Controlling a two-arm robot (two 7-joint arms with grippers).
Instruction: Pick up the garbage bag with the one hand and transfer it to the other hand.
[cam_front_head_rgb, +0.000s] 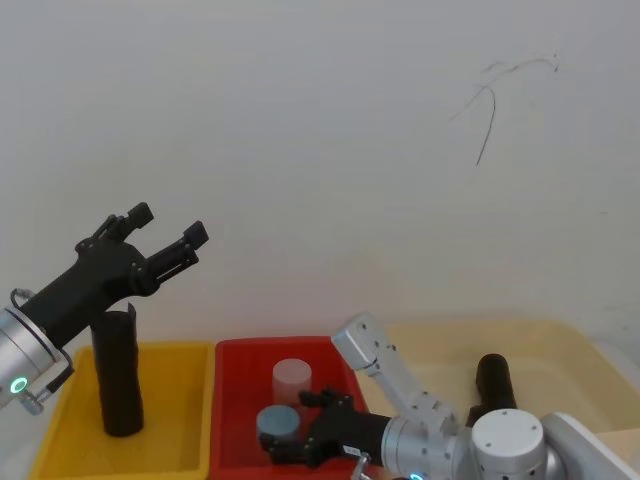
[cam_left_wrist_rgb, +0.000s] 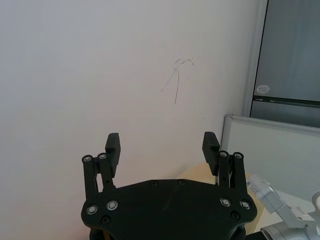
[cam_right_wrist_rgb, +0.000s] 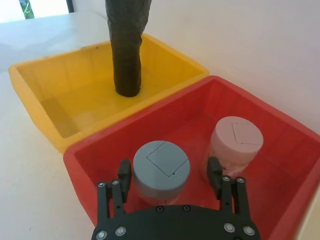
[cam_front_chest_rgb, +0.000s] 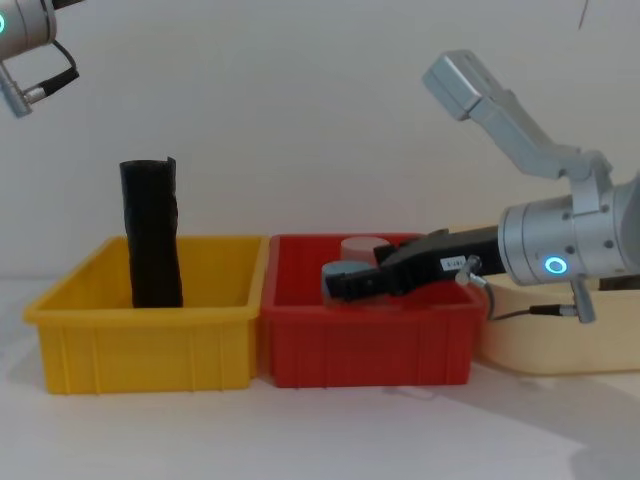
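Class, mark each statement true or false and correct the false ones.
The slim black notched-top roll stands in the yellow plastic bin. True.
The left gripper holds a roll. False: it is open and empty.
The right gripper is over the red plastic bin. True.
The red bin holds three jars. False: two, a grey-lidded jar and a pink-lidded jar.
The thick black garbage bag roll is in the red bin. False: it stands in the beige bin.

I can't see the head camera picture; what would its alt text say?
Left gripper hangs open above a yellow bin holding a black roll. Right gripper reaches open into a red bin beside a grey-lidded jar.
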